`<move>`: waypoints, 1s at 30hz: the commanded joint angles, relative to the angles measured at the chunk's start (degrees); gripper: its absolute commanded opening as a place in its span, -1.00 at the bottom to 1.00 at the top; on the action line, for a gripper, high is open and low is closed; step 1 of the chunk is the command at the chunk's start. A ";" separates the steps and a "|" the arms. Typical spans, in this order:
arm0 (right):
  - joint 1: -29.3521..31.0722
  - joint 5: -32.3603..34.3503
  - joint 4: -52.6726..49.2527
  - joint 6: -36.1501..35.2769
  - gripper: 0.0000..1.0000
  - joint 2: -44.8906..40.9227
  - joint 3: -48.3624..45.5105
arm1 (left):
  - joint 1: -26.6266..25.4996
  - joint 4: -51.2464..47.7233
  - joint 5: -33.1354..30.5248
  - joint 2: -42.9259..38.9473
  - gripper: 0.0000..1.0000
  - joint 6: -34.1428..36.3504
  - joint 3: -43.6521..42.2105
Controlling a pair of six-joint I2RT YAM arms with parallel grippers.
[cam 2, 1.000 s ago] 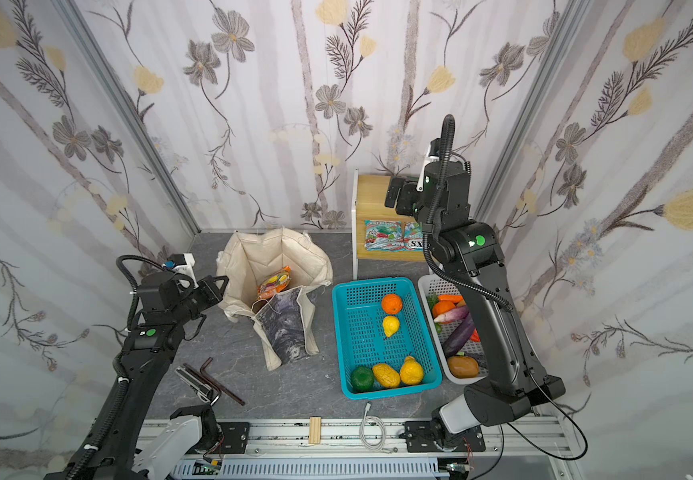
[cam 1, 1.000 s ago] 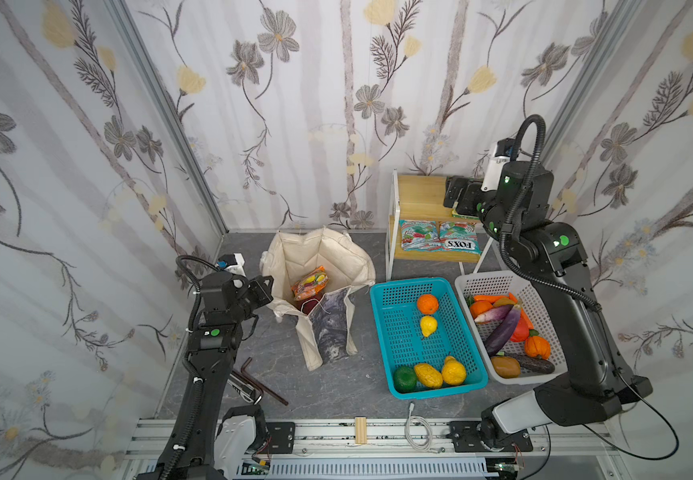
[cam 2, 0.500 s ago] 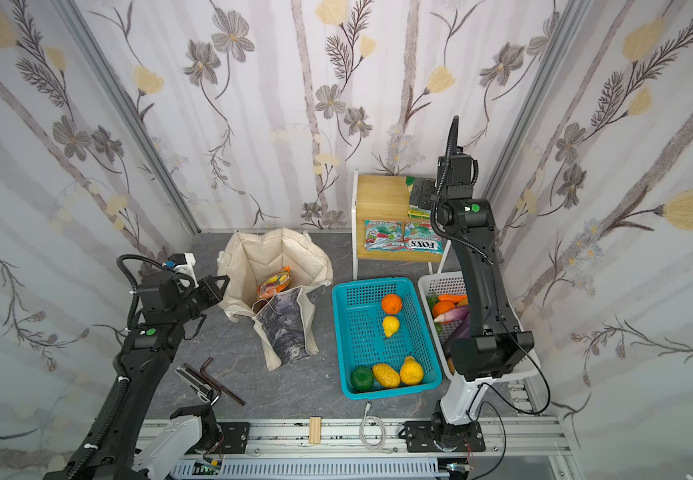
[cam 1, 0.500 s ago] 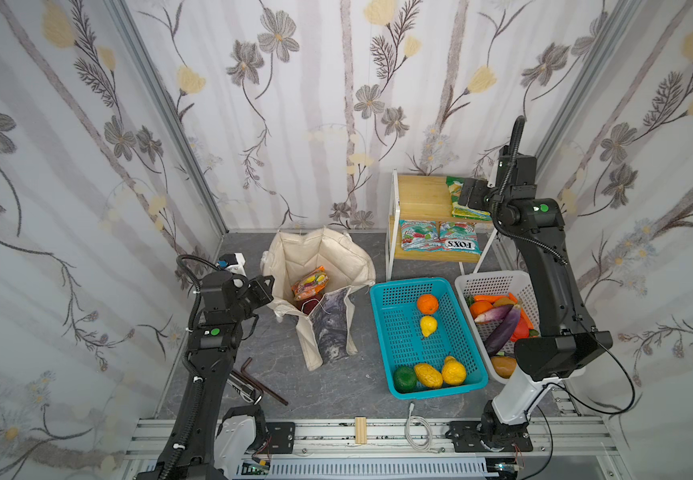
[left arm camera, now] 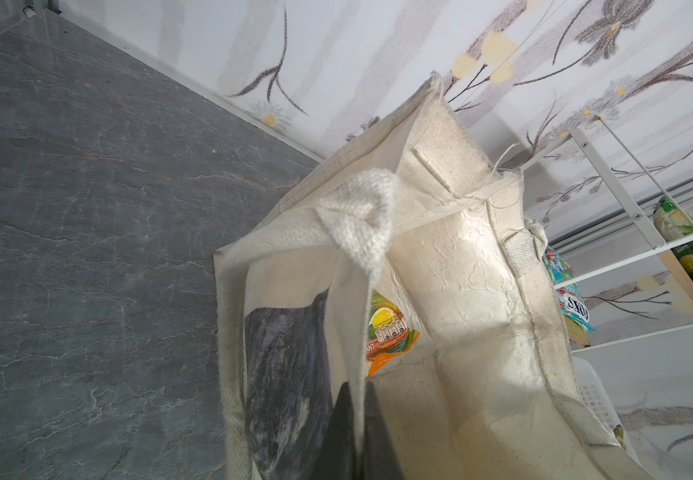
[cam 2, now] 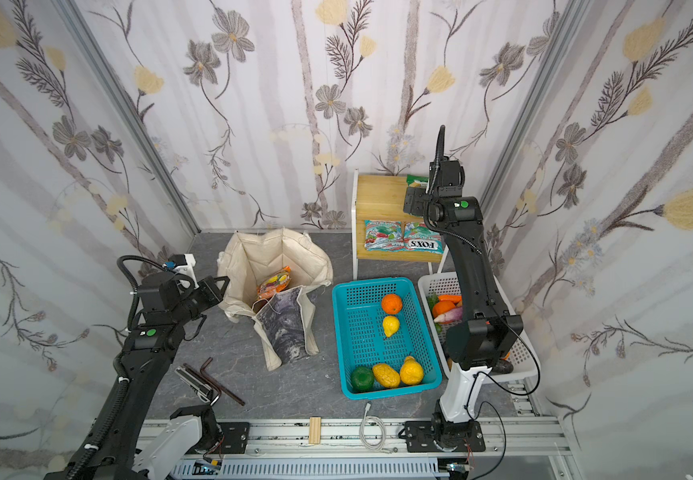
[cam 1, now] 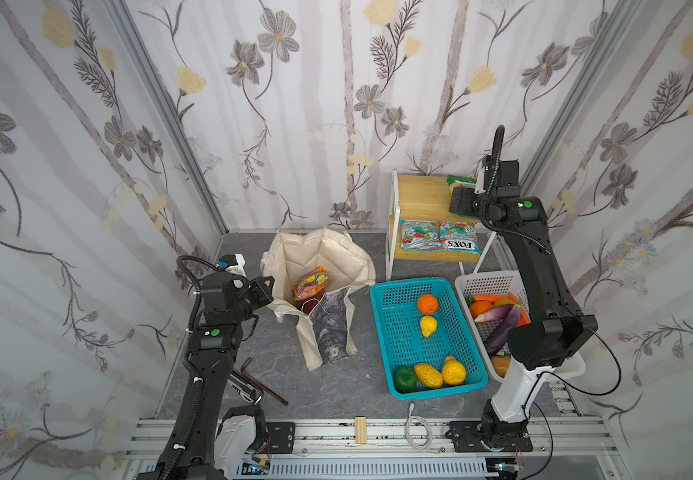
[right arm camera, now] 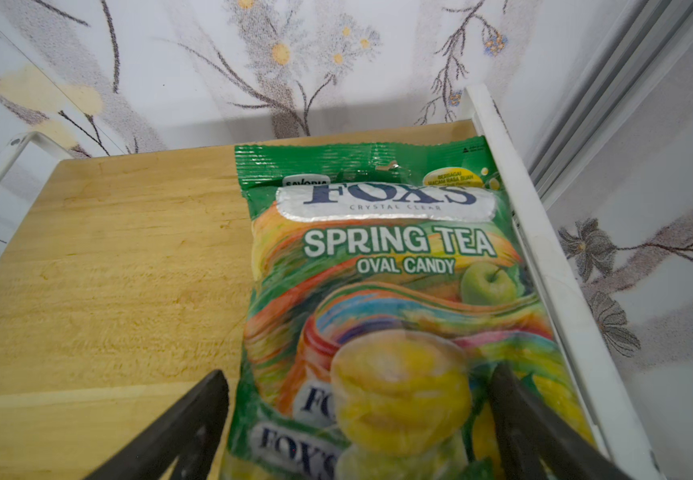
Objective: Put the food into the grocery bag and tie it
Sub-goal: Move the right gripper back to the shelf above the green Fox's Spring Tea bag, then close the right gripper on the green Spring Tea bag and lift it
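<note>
The cream canvas tote point(cam 1: 320, 258) is standing open on the grey floor, and the left gripper point(left arm camera: 359, 395) is pinching its jaws shut on the cloth of the near rim. The tote's grey-blue print is hanging just outside those jaws, while the hollow of the bag is opening just beyond them. An orange snack packet point(left arm camera: 390, 332) is lying inside the bag, a little past the fingertips and not touching them.

The 2-tier wooden rack point(cam 1: 421, 195) is standing under the right gripper point(right arm camera: 357, 378), whose jaws are spread wide over the top board. A green Fox's Spring Tea candy packet point(right arm camera: 378, 257) is lying flat on that board with its near end between the 2 fingers; whether the tips are touching it cannot be told. 2 mint candy packets point(cam 1: 440, 241) are resting on the lower board, below those jaws.

The teal basket point(cam 1: 409, 283) and the white basket point(cam 1: 490, 282) are sitting side by side, well apart from both pairs of jaws. The teal one is holding an orange, a lemon point(cam 1: 428, 325), a green fruit and 2 yellow fruits. A purple eggplant point(cam 1: 502, 328) is lying in the white one
</note>
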 commanded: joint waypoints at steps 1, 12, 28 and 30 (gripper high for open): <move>0.12 -4.47 1.20 -0.33 0.87 0.33 0.39 | 0.03 2.20 0.39 0.02 -1.00 0.38 -0.05; 4.31 -5.52 1.50 0.37 0.82 0.75 1.28 | 0.08 2.20 0.45 0.73 -1.00 0.27 0.57; -1.03 -10.92 1.80 4.00 0.99 -7.86 4.35 | 0.03 2.20 0.57 -1.00 -1.00 0.12 0.01; -2.62 -10.78 -0.26 3.71 0.99 -7.29 4.26 | 0.03 2.20 0.57 -1.22 -1.00 0.12 -0.20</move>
